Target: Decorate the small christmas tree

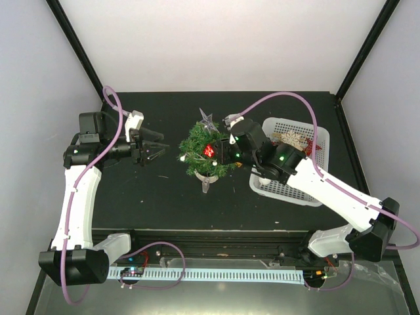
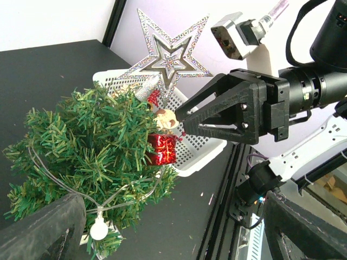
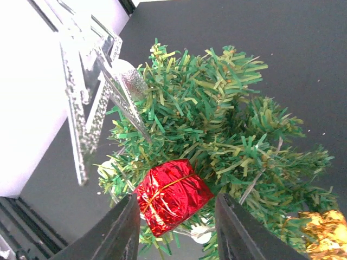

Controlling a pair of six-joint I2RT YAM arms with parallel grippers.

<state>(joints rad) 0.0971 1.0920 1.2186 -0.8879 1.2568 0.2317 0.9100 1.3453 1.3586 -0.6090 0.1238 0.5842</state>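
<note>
Two arms over the black table (image 1: 164, 197). L side: left gripper (image 1: 160, 148) hangs above the tabletop, jaws spread wide w/ nothing between them, tips pointed toward the tree but apart from it. Centre: small christmas tree (image 1: 197, 154) stands on its white pot base (image 1: 209, 178), just left of the basket. Silver glitter star (image 1: 207, 121) on top, white bulb (image 2: 98, 228) on a light string looped thru the branches, red foil gift box (image 1: 209, 150) on the R flank, gold ornament (image 3: 325, 227) lower in the foliage. The right gripper (image 1: 222, 152) is in at that flank, jaws partway apart, gift box framed between the fingers (image 3: 122, 233). Wrist view is too tight: cannot tell whether the pads touch it; poss. it hangs just past the tips. R side: white mesh basket (image 1: 289, 123) w/ ornaments inside, partly under the right arm.
</note>
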